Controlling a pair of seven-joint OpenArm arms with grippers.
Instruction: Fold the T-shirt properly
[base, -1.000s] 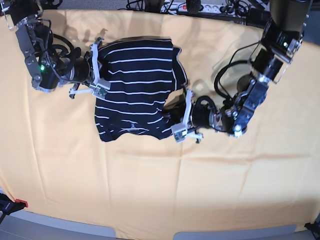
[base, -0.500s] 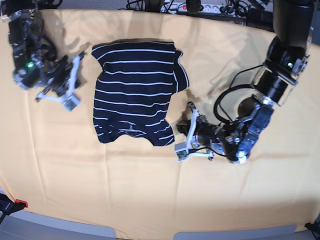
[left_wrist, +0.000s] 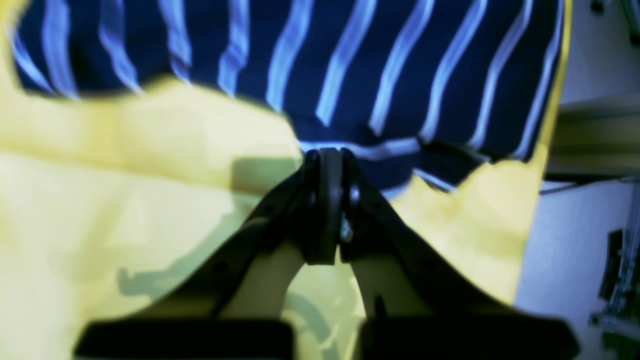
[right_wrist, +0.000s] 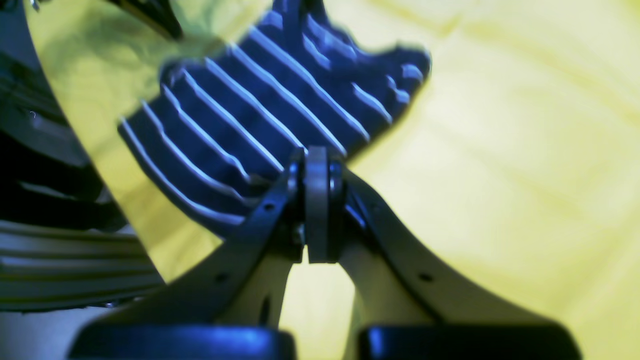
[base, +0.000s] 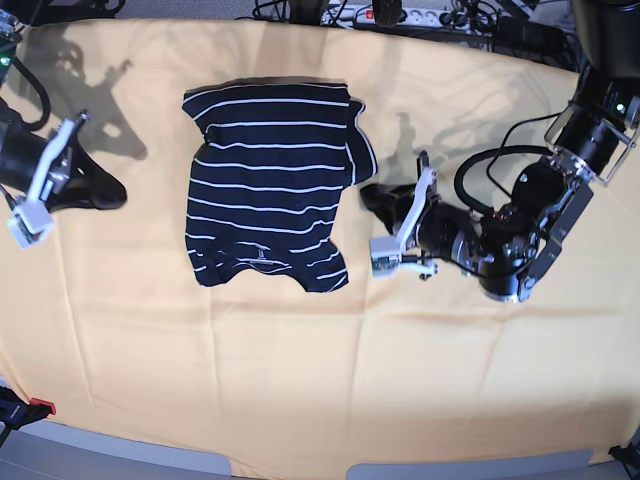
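Note:
The T-shirt (base: 268, 185), dark navy with thin white stripes, lies folded into a narrow rectangle on the yellow tablecloth (base: 320, 370), with a sleeve showing along its right edge. My left gripper (base: 372, 196) hovers just right of the shirt, shut and empty. In the left wrist view its fingertips (left_wrist: 327, 165) are pressed together, with the T-shirt (left_wrist: 350, 65) beyond them. My right gripper (base: 108, 190) is well left of the shirt, also shut and empty. The right wrist view shows its closed fingertips (right_wrist: 317, 160) in front of the T-shirt (right_wrist: 260, 115).
A power strip (base: 400, 14) and cables lie along the table's far edge. A red clamp (base: 40, 406) sits at the near left corner. The left arm's dark body (base: 520, 250) and its cable loop stand over the right half of the cloth.
Both grippers have drawn outward from the shirt's side edges, the right one far to the left, the left one lifted slightly to the right. The shirt now lies still.

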